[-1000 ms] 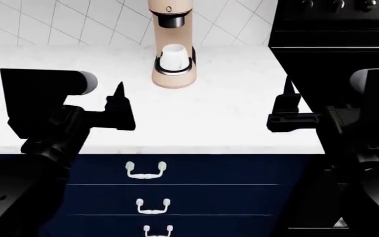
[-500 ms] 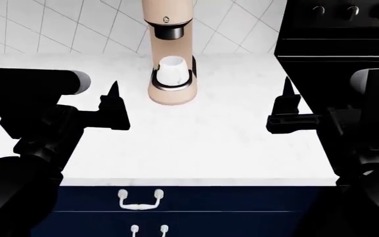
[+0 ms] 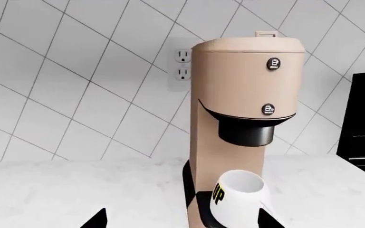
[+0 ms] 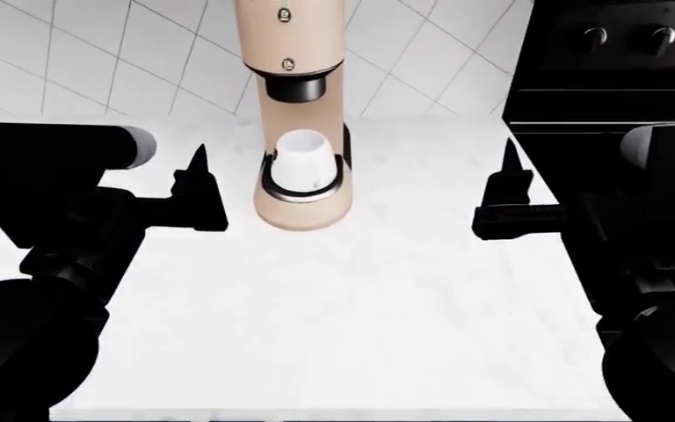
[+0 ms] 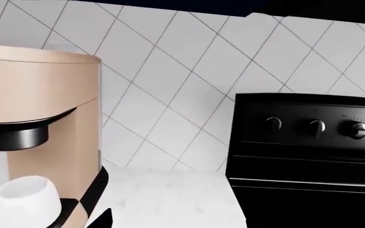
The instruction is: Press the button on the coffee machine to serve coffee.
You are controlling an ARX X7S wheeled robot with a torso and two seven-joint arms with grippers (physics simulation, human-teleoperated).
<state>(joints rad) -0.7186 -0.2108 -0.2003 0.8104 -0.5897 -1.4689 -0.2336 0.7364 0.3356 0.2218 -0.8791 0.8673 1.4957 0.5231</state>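
The tan-beige coffee machine stands at the back of the white counter, with a white cup on its black-rimmed base under the black spout collar. It has two small dark buttons, an upper one and a lower one. My left gripper hovers left of the machine's base, open and empty; in the left wrist view its tips stand wide apart, facing the machine. My right gripper hovers right of the machine, near the oven, open and empty. In the right wrist view both tips show.
A black oven with round knobs borders the counter on the right. A tiled wall with a white outlet stands behind the machine.
The head view has moved forward and up over the counter. The machine now looks larger and closer, and the drawer fronts have left the view. Both grippers keep their pose.
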